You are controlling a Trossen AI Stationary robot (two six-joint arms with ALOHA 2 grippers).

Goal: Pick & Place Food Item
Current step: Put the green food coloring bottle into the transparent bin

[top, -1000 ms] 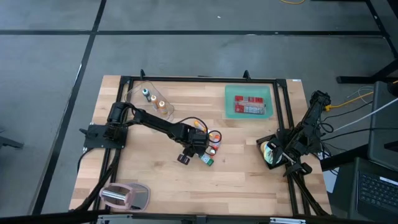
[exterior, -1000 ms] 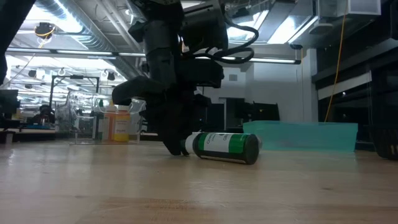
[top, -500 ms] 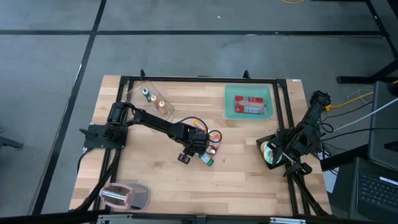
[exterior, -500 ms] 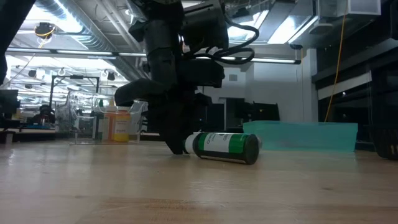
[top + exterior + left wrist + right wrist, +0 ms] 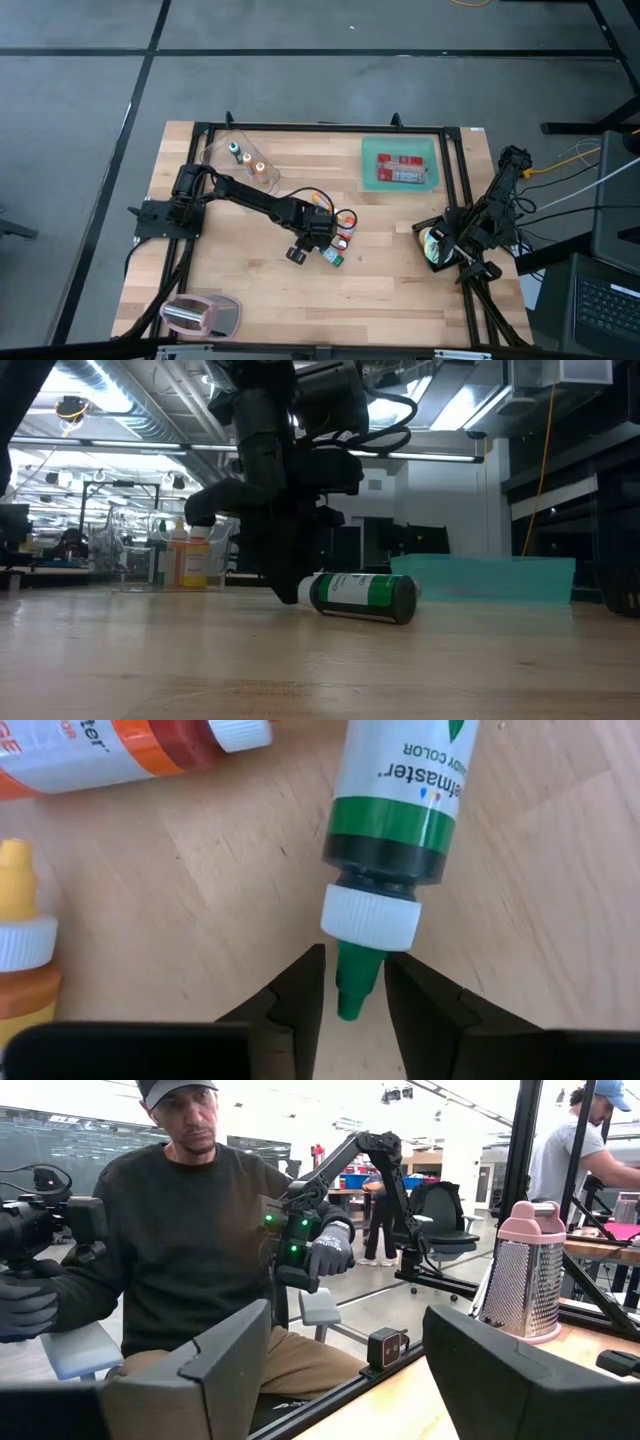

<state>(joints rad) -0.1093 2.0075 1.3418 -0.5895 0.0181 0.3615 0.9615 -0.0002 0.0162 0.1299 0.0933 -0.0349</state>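
A green food-colour bottle (image 5: 400,810) lies on its side at the table's middle (image 5: 332,256), also visible in the low view (image 5: 360,596). Its white cap and green nozzle (image 5: 352,982) point at my left gripper (image 5: 355,995). That gripper comes slanting down, slightly open, with one finger on each side of the nozzle. My right gripper (image 5: 345,1370) waits open at the table's right edge (image 5: 440,245), with nothing between its fingers. My left gripper has its fingertips (image 5: 300,990) close on both sides of the bottle's green nozzle, coming from above along the bottle's length. A thin strip of wood shows beside one finger. I cannot tell whether either finger touches the nozzle. The bottle rests on the table.
A red-orange bottle (image 5: 120,760) and a yellow-capped one (image 5: 25,960) lie close by. A teal tray (image 5: 370,150) with a red packet (image 5: 402,170) stands far right. A clear tub of bottles (image 5: 245,155) stands far left, a pink grater (image 5: 200,315) near left. A person sits beyond the table.
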